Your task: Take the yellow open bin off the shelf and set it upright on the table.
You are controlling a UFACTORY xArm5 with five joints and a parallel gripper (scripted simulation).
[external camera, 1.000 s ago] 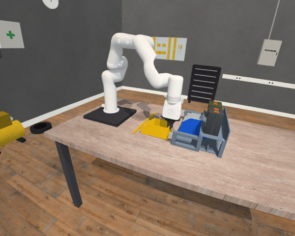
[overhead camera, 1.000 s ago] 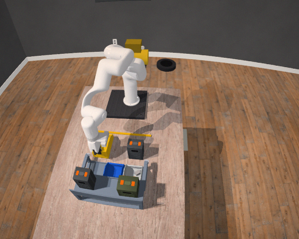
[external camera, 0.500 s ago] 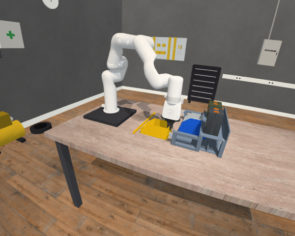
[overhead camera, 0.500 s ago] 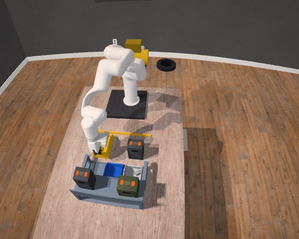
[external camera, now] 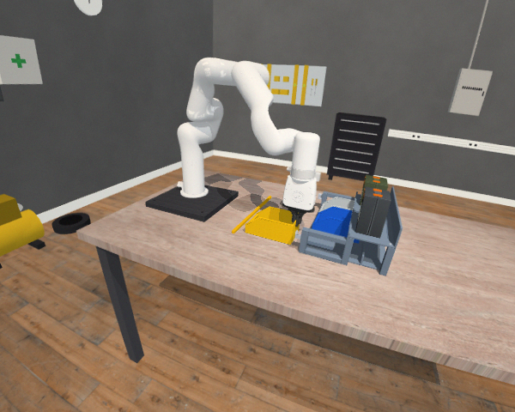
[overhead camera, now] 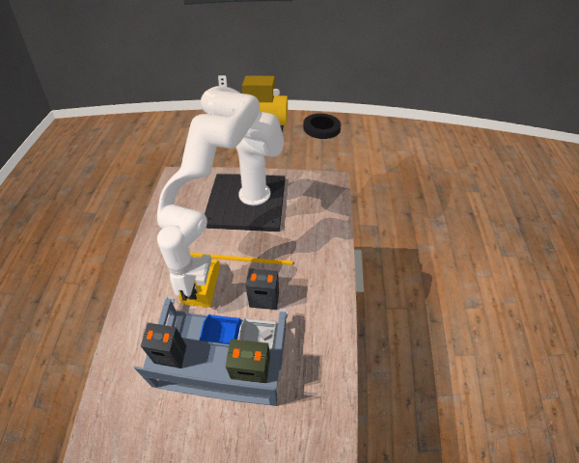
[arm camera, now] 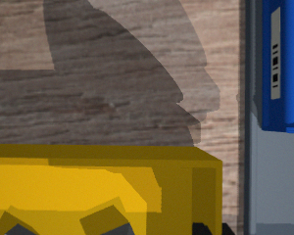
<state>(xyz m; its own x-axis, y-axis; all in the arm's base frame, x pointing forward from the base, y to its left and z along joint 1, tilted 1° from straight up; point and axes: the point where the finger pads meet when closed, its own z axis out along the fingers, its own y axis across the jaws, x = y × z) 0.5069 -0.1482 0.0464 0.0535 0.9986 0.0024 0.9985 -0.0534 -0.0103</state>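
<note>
The yellow open bin (overhead camera: 208, 286) (external camera: 269, 227) (arm camera: 88, 183) sits upright, low over the table (overhead camera: 130, 398) (external camera: 204, 261), just beside the grey shelf (overhead camera: 205, 374) (external camera: 393, 230) on the arm's side. Whether it touches the table I cannot tell. Dark grey parts (arm camera: 102, 218) show inside it. My gripper (overhead camera: 187, 293) (external camera: 297, 217) reaches down into the bin's shelf-side end, shut on its thin wall. The blue bin (overhead camera: 221, 329) (external camera: 333, 221) (arm camera: 284, 64) and a pale grey bin (overhead camera: 260, 330) (external camera: 337, 202) stand in the shelf.
A black case (overhead camera: 162, 344) and an olive case (overhead camera: 247, 360) stand on the shelf's near side. Another dark case (overhead camera: 262, 288) stands on the table beside the yellow bin. A thin yellow rod (overhead camera: 250, 259) (external camera: 251, 215) lies behind the bin. The arm's black base plate (overhead camera: 230, 209) is at the far end.
</note>
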